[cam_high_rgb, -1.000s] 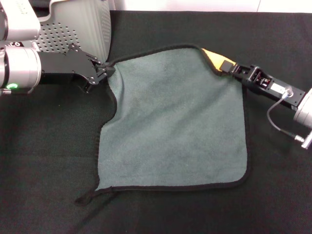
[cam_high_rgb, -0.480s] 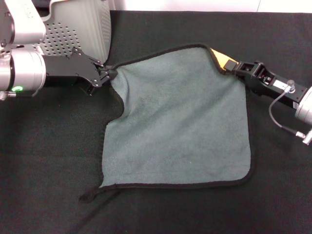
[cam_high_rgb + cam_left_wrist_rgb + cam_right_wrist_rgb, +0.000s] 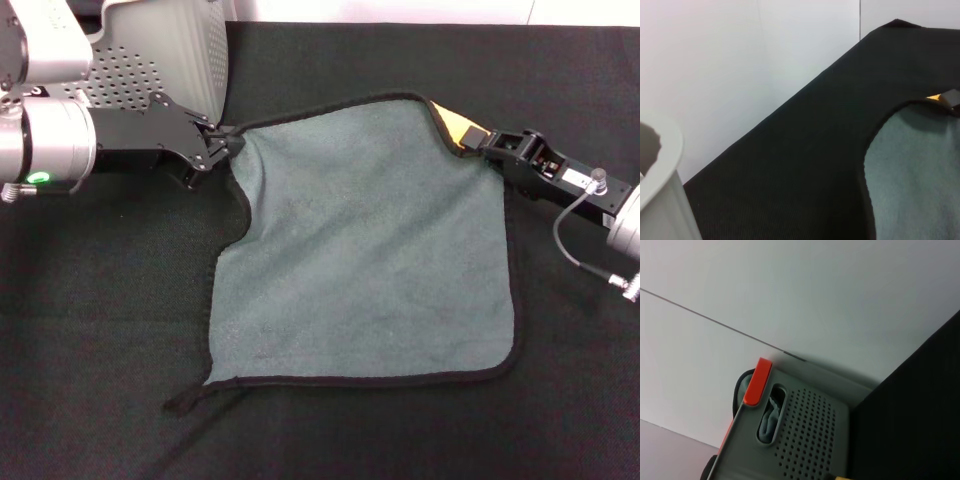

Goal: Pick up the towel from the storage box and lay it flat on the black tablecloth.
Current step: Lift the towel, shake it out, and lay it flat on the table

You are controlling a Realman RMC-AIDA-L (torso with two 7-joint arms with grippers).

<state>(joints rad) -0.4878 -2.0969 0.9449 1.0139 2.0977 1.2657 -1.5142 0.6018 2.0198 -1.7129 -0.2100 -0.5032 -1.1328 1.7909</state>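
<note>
Black tablecloth (image 3: pixel 400 430) under towel (image 3: pixel 370 260), white wall behind; left gripper (image 3: pixel 222 143) and right gripper (image 3: pixel 478 143) each pinch a far corner; storage box (image 3: pixel 175 70) cropped.

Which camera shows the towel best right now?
The head view: the whole towel shows, only its near part on the tablecloth, far corners held up by the left gripper and right gripper. The left wrist view shows one grey-green part; the right wrist only a yellow sliver.

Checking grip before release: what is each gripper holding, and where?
Both hold the towel: left gripper pinches its far left corner, right gripper its far right corner.
</note>
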